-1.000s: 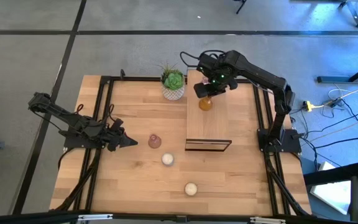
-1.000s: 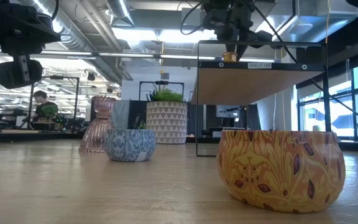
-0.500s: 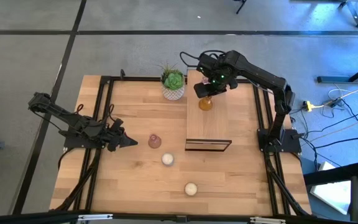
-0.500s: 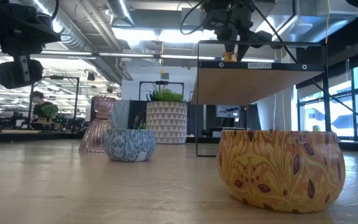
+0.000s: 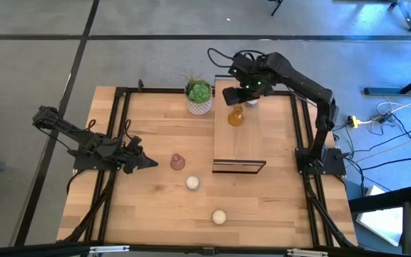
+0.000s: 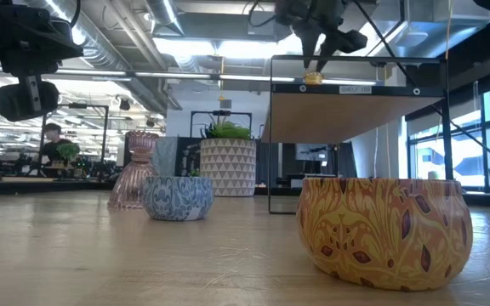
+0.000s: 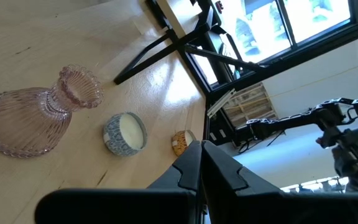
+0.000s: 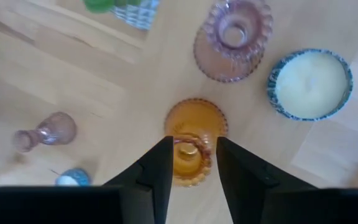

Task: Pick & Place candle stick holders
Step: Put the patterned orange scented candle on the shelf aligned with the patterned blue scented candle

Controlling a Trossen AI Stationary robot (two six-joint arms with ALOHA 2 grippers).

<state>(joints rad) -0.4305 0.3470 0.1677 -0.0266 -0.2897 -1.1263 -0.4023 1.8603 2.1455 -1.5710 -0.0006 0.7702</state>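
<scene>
The amber glass holder (image 8: pixel 191 134) stands upright on its base on the wooden black-framed stand (image 5: pixel 238 143), next to a brownish-pink glass holder (image 8: pixel 232 38) and a round cream one (image 8: pixel 309 84). My right gripper (image 8: pixel 194 163) hangs open just above the amber holder (image 6: pixel 312 77), fingers pointing down, one on either side of its neck and clear of it. On the table stand a pink glass holder (image 5: pixel 178 162) and two round cream ones (image 5: pixel 192 183) (image 5: pixel 219 216). My left gripper (image 5: pixel 147 163) waits shut at the table's left, beside the pink holder.
A green succulent in a white patterned pot (image 5: pixel 199 98) stands at the far edge, just left of the stand. Black frame rails (image 5: pixel 116 135) run along the table's sides. Bare wood lies at the near left and near right of the table.
My right gripper has risen off the amber holder's top and tipped a little toward the far edge. The holder stays standing upright on the stand.
</scene>
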